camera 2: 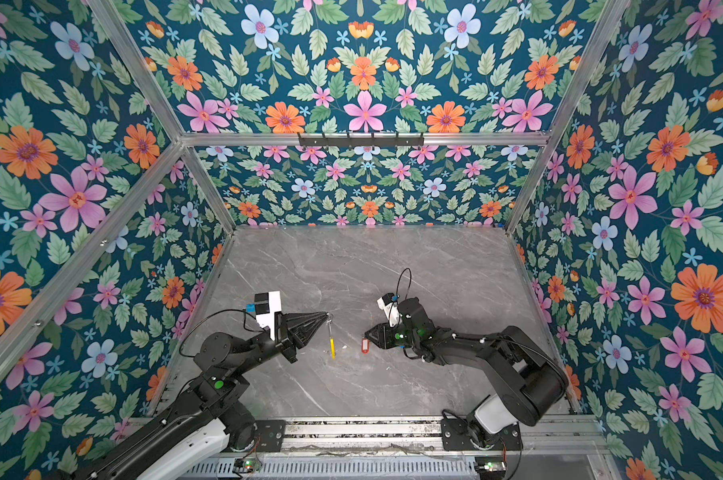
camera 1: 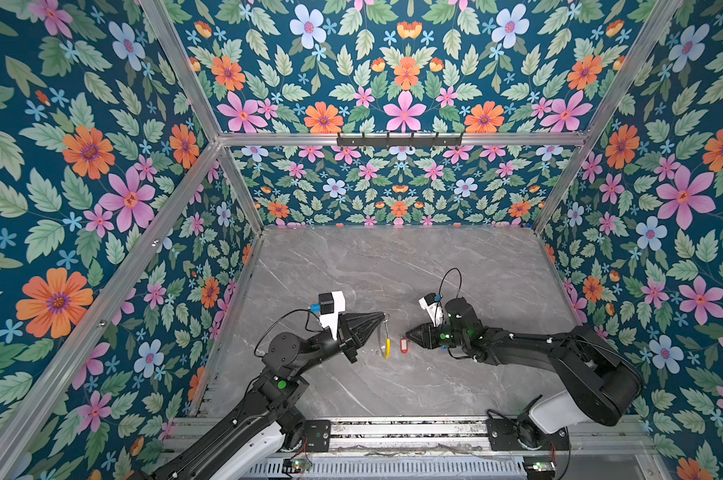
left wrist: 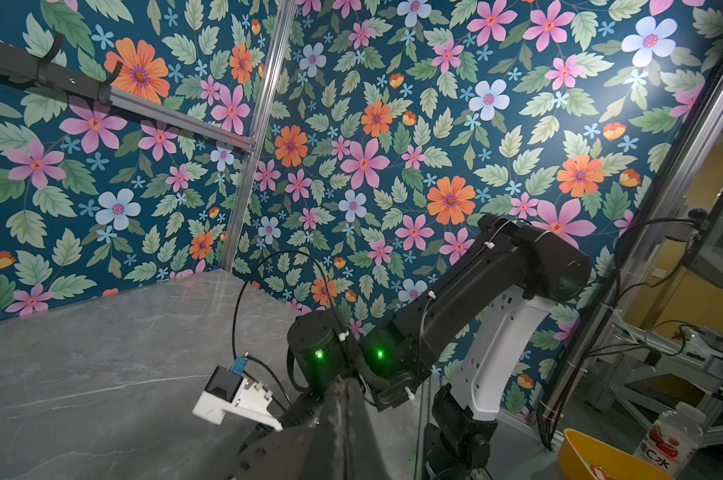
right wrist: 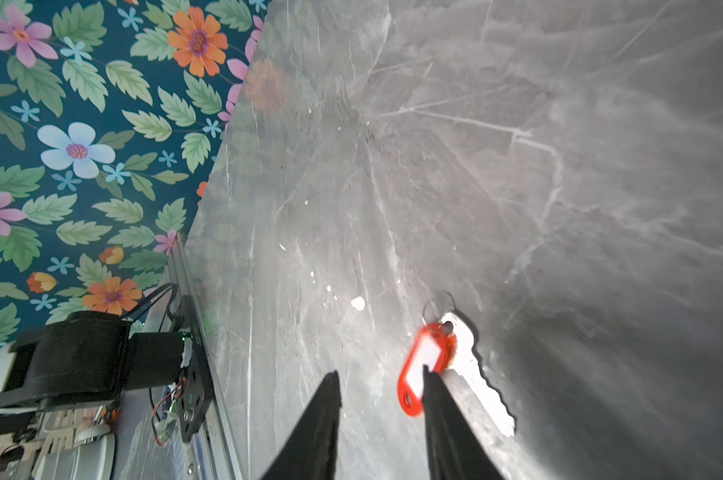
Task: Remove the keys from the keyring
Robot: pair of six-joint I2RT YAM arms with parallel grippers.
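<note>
Left pincer [camera 1: 382, 316]: clenched on top of keyring [camera 1: 386, 338], which hangs edge-on above tabletop [camera 1: 393, 270].
Right pincer [right wrist: 379, 372]: released, jaws apart. Red-tagged key [right wrist: 418, 361] just beside one finger, apart from ring.
Risk: thin ring slips from the pinch; finger knocks key away.

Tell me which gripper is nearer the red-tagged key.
Right. The right gripper, open, sits right beside the red-tagged key; the left gripper is farther off, beyond the keyring it pinches.
</note>
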